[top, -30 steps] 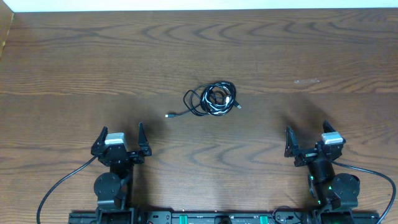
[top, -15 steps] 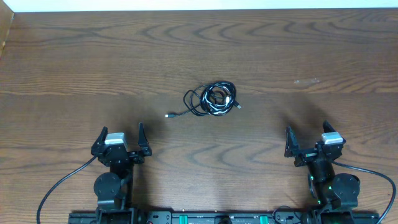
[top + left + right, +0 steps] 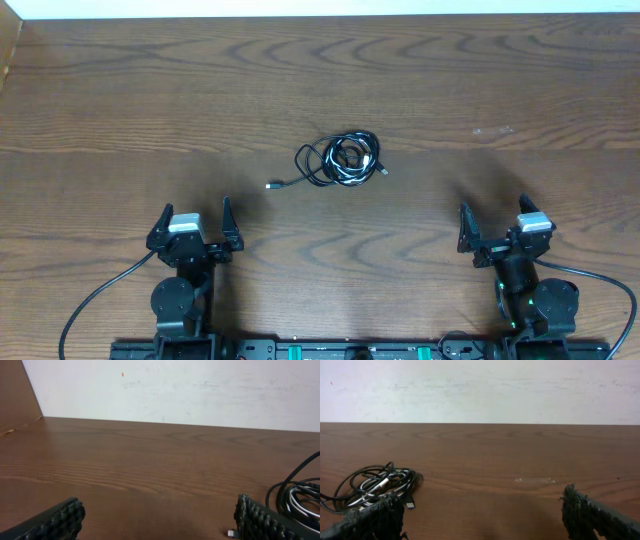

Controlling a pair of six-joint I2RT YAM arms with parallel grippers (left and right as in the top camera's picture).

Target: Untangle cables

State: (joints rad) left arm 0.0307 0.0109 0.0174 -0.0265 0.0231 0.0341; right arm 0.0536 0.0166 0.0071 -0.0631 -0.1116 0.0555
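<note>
The cables (image 3: 340, 160) lie in one tangled coil of black and white cord at the table's middle, with one plug end (image 3: 270, 186) trailing out to the left. In the left wrist view the coil (image 3: 295, 495) shows at the right edge; in the right wrist view the coil (image 3: 372, 485) lies at the left with a blue-tipped plug (image 3: 410, 505). My left gripper (image 3: 194, 232) stands open near the front left, well short of the coil. My right gripper (image 3: 496, 228) stands open near the front right, also apart from it. Both hold nothing.
The wooden table (image 3: 500, 80) ends at a white wall at the back and a raised wooden side (image 3: 8, 50) at the far left. A small pale smudge (image 3: 492, 130) marks the wood at the right. Black leads (image 3: 95, 295) run from the grippers.
</note>
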